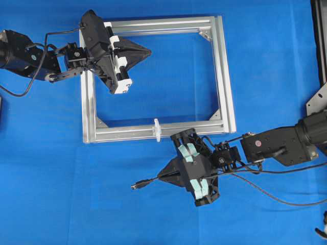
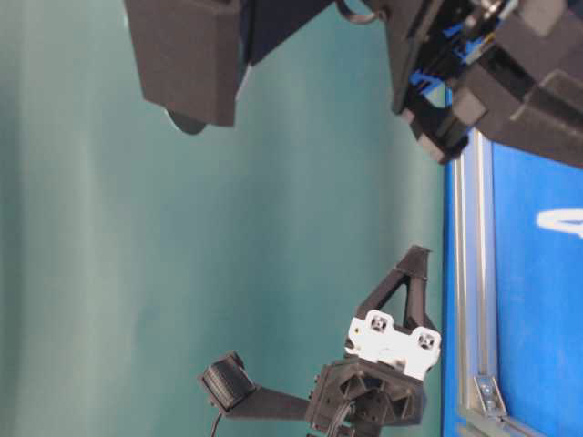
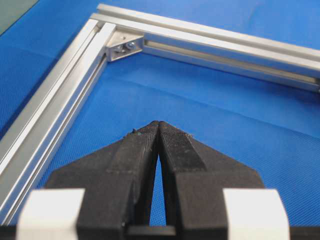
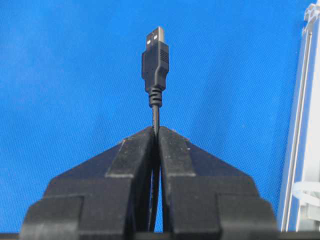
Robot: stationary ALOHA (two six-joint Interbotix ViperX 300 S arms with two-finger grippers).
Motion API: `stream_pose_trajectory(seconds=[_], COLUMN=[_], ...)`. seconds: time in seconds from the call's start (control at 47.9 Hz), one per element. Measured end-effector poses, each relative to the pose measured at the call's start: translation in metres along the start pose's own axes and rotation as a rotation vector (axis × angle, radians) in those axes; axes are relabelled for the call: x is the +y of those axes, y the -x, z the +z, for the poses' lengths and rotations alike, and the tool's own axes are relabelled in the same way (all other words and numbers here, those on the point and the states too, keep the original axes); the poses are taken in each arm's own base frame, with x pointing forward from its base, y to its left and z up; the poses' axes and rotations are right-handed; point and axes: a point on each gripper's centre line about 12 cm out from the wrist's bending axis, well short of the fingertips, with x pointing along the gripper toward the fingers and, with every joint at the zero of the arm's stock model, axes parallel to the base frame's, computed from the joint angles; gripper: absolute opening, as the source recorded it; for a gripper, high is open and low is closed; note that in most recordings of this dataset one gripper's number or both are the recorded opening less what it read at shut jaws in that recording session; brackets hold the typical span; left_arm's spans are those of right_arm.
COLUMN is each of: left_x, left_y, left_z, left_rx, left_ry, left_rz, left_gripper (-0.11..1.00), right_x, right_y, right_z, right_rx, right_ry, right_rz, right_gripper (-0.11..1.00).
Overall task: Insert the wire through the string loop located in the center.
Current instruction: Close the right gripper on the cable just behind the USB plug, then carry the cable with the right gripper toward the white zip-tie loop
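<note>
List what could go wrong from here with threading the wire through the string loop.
1. The right tool grips the wire behind the plug, pointing away from the string loop; it likely must reorient, risking slip.
2. The loop is tiny and translucent on the frame; the plug could miss or snag.
3. The trailing cable may drag.

my right black pincer (image 4: 156, 131) is closed on the thin black wire (image 4: 155, 75), which juts straight out past my fingertips to its dark plug with a metallic tip. blue cloth (image 4: 65, 75) lies beneath. on the right runs the silver aluminium frame rail (image 4: 299, 130), the small white translucent string loop (image 4: 306, 192) on its near end.
</note>
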Motion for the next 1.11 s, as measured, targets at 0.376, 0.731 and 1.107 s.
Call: stream_pose_trajectory(seconds=[0.376, 0.731, 1.107], left_x=[0.000, 0.000, 0.000], left_y=[0.000, 0.000, 0.000], left_z=[0.000, 0.000, 0.000], left_rx=[0.000, 0.000, 0.000], left_ry=[0.000, 0.000, 0.000], left_rz=[0.000, 0.000, 0.000], left_gripper=[0.00, 0.00, 0.00], right_x=[-0.002, -0.003, -0.014], right_y=[0.028, 0.074, 0.078], right_z=[-0.018, -0.044, -0.042], right_rx=[0.026, 0.041, 0.029], right_ry=[-0.022, -0.031, -0.052], right_rz=[-0.007, -0.010, -0.038], right_gripper=[-0.02, -0.02, -0.02])
